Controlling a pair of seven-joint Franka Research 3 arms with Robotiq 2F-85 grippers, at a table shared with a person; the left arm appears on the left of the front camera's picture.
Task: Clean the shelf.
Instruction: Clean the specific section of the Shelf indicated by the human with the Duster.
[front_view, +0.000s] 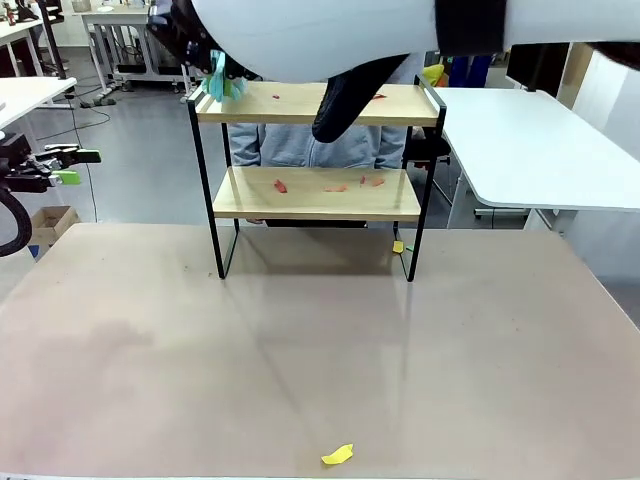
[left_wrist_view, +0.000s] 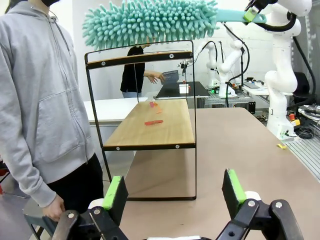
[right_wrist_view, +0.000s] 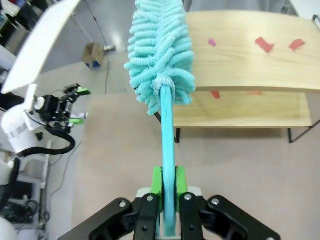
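Front view: the shelf (front_view: 318, 195) is standing at the far side of the surface (front_view: 300, 380), red scraps (front_view: 280, 186) lying on both boards. Left wrist view: the left fingers (left_wrist_view: 116, 192) are gaping wide, holding nothing. Right wrist view: the right fingers (right_wrist_view: 156, 181) are clamping the handle of a teal duster (right_wrist_view: 160, 55), its head above the top board.

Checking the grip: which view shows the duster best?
Right wrist view: the right claw is shut on the teal duster, handle and head visible. Left wrist view shows its head above the shelf; front view, a teal tuft.
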